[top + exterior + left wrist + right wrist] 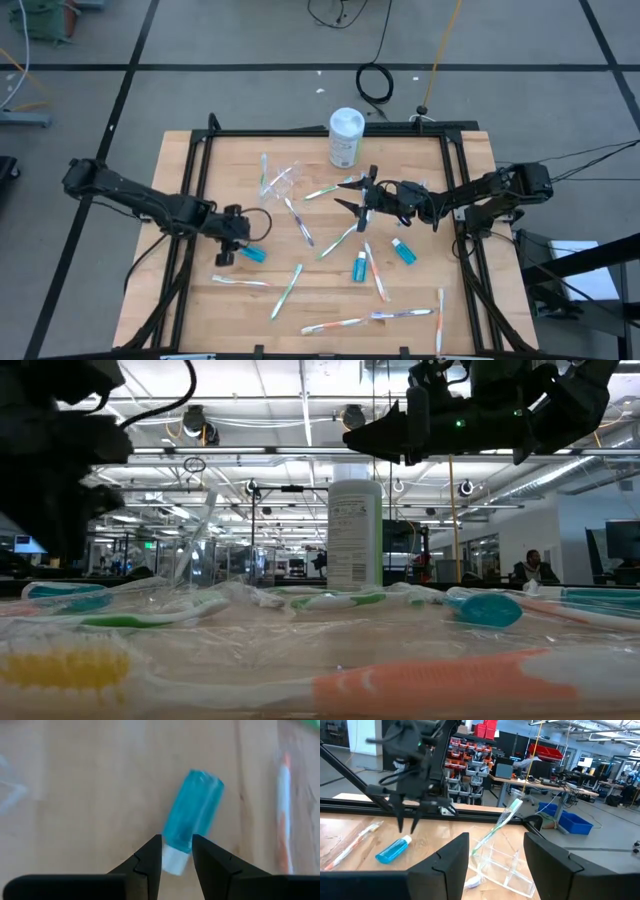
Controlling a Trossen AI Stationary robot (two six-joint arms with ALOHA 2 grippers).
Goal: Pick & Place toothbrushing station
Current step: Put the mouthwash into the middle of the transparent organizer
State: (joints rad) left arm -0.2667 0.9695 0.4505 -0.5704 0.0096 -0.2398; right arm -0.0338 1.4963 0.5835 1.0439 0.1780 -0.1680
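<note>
The left gripper [177,854], fingers narrowly parted astride the white cap of a small teal-blue tube [192,820] at the table's left, could squirt it sideways when closing. The right gripper [352,197], spread wide and empty mid-table, hangs right of the tipped clear plastic cup [281,181], which holds 1 toothbrush.

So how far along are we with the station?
Barely started. One toothbrush leans in the clear cup. In hand: nothing yet; the left gripper straddles a teal tube, open, while the right gripper hangs open near the cup. Two other tubes and the scattered toothbrushes lie loose on the table.
</note>
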